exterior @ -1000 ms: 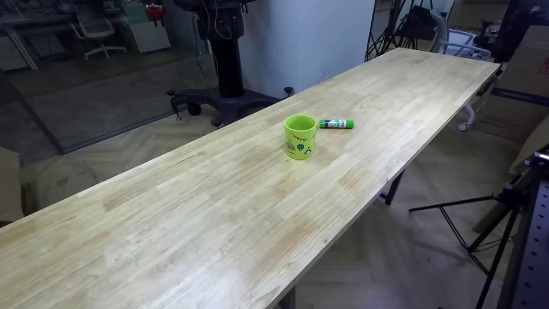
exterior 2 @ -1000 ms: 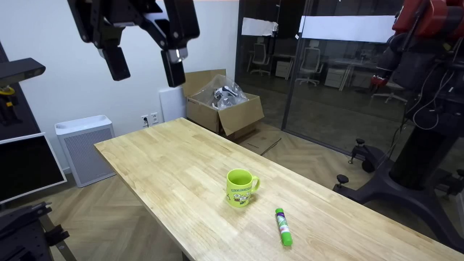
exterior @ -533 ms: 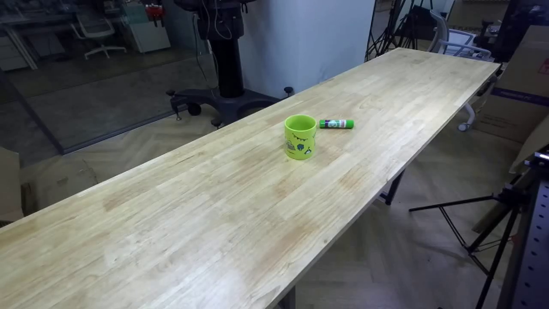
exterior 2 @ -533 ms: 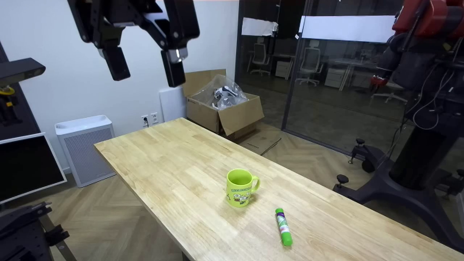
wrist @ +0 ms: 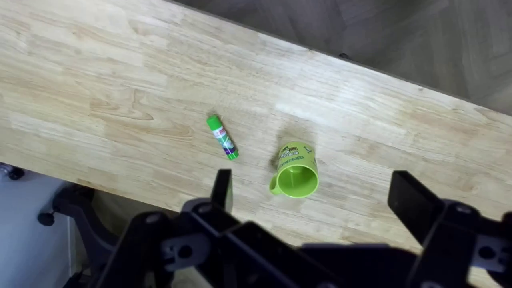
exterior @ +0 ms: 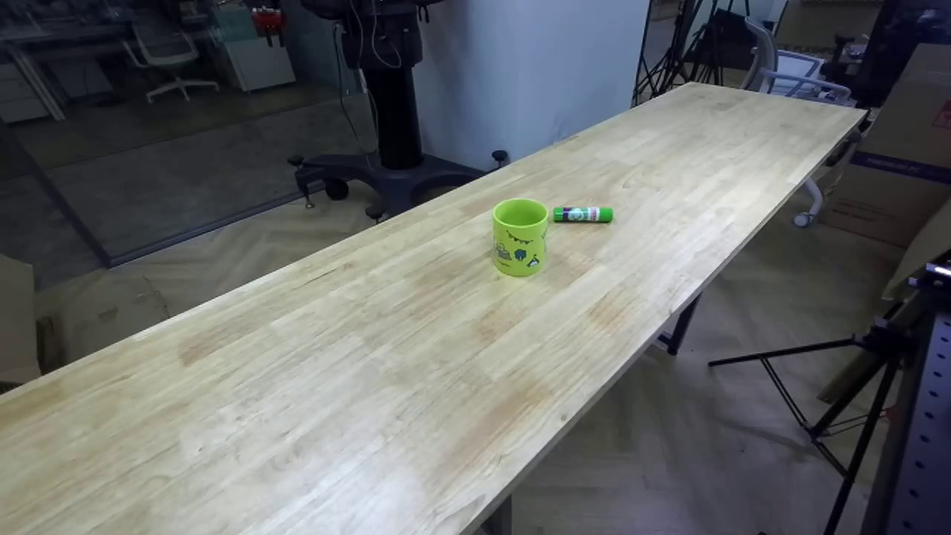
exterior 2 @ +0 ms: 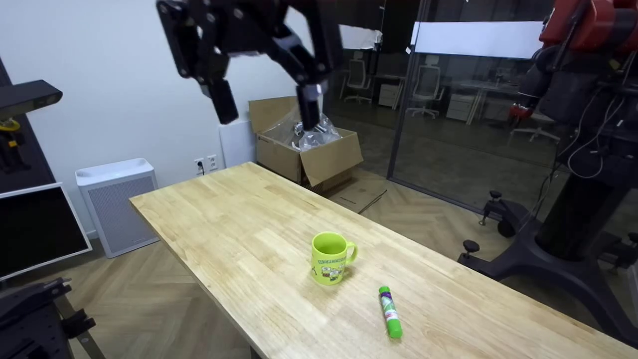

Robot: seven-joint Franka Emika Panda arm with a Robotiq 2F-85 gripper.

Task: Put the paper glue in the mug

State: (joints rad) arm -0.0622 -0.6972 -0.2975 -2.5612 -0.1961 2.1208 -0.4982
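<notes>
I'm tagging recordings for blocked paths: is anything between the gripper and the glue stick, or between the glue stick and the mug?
Nothing visible, on either path. The open gripper hangs above the table, no object between it and the glue stick; none separates that from the mug, which stands upright, its mouth uncovered.

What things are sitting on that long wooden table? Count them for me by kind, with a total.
Mug: 1, lime green, standing upright
Glue stick: 1, green with a printed label, lying on its side beside the mug
Total: 2
</notes>
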